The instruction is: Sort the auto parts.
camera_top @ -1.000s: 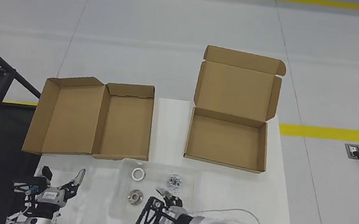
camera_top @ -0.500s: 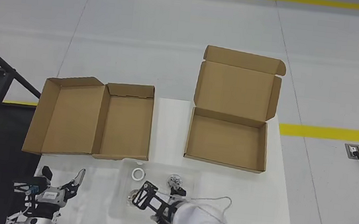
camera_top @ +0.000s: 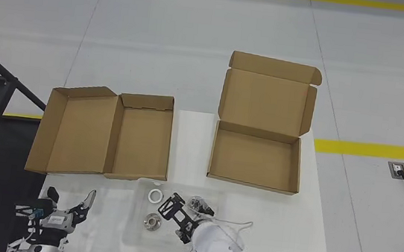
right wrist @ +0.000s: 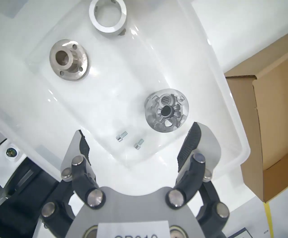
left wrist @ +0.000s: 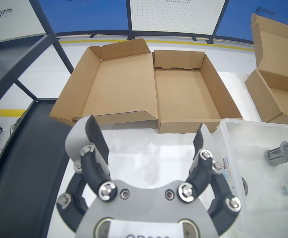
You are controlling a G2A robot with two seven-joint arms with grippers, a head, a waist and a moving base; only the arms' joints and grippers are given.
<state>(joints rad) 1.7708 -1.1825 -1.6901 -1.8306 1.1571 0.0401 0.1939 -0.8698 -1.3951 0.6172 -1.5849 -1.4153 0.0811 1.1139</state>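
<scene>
One left gripper (left wrist: 146,128) sits just left of the clear bin (right wrist: 112,97), fingers wide apart, holding nothing. Inside the bin lie a smooth silver ring (right wrist: 108,29), a flat round hub (right wrist: 77,57) with small holes, a chunky round part (right wrist: 157,112) with a dark middle hole, and two tiny bolts (right wrist: 121,136). The right gripper (right wrist: 137,133) hangs over the bin by the bolts, fingers apart, empty.

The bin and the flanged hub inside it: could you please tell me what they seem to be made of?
The bin looks like glossy translucent plastic: it shows glints and see-through walls. The flanged hub looks like machined metal, matte silver-grey with drilled holes; the alloy cannot be told.
</scene>
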